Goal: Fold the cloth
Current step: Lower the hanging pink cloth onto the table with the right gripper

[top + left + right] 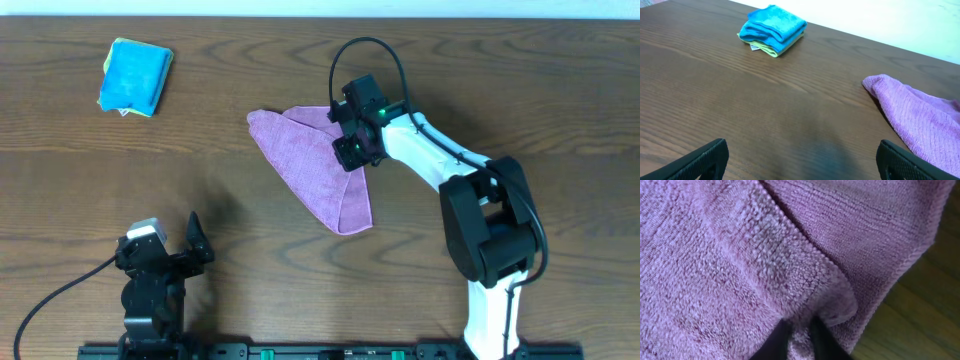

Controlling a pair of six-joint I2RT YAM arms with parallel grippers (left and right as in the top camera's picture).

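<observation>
The purple cloth point(310, 165) lies on the table's middle, partly folded into a rough triangle. My right gripper point(352, 148) is over its right edge and shut on a fold of the cloth point(800, 280); the dark fingers point(801, 341) pinch the fabric between them. The cloth's left corner also shows in the left wrist view point(920, 120). My left gripper point(170, 245) rests near the front left edge, open and empty, its fingertips point(802, 157) wide apart above bare wood.
A folded blue cloth on a yellow one point(135, 77) sits at the back left, also in the left wrist view point(772, 29). The wooden table point(500, 100) reaches the back edge.
</observation>
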